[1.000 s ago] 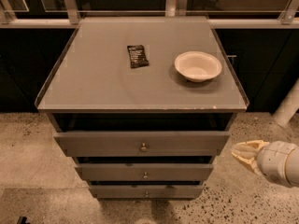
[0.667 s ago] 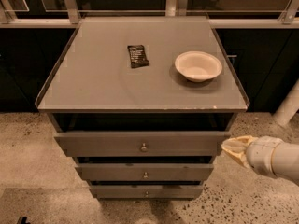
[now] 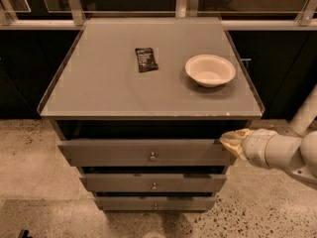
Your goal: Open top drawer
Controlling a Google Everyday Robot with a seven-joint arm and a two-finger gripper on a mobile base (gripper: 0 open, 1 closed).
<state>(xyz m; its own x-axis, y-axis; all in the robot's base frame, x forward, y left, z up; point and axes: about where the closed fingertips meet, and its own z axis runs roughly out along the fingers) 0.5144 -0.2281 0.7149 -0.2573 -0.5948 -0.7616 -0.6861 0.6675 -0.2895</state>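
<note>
The top drawer (image 3: pixel 109 152) is the widest grey front of the three, just under the cabinet top, with a small round metal knob (image 3: pixel 152 156) at its centre. Its front stands a little forward of the cabinet frame, with a dark gap above it. My gripper (image 3: pixel 229 141), with pale yellowish tips on a white arm, is at the right end of the top drawer's upper edge, about level with it and well to the right of the knob.
Two narrower drawer fronts (image 3: pixel 153 183) sit below. On the grey cabinet top (image 3: pixel 99 83) lie a dark snack packet (image 3: pixel 146 59) and a white bowl (image 3: pixel 210 70). Speckled floor surrounds the cabinet; dark cabinets and a rail stand behind.
My gripper has moved left and slightly up, from beside the cabinet to the right end of the top drawer's front. The drawers look unchanged.
</note>
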